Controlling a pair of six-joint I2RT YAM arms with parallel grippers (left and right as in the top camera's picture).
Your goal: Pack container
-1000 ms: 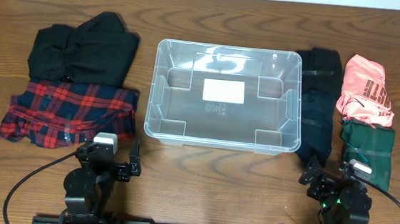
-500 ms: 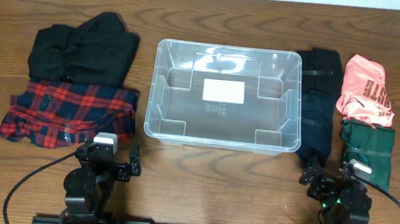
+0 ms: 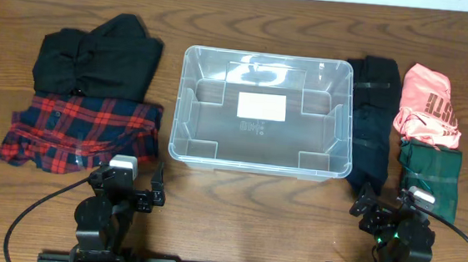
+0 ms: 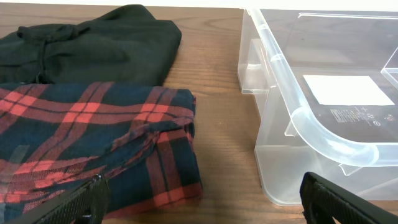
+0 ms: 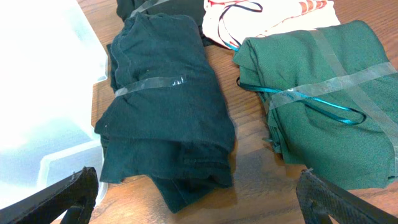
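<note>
The container, a clear plastic bin with a white label on its base, stands at the table's middle with nothing in it. Left of it lie a black garment and a folded red plaid shirt. To its right are a dark teal bundle, a pink garment and a green bundle. My left gripper is open at the front edge, near the plaid shirt and the bin's corner. The right gripper is open too, just short of the teal bundle.
Clear tape bands wrap the teal bundle and the green bundle. The bin's wall stands close on the left of the right gripper. Bare wood lies between the left gripper and the bin.
</note>
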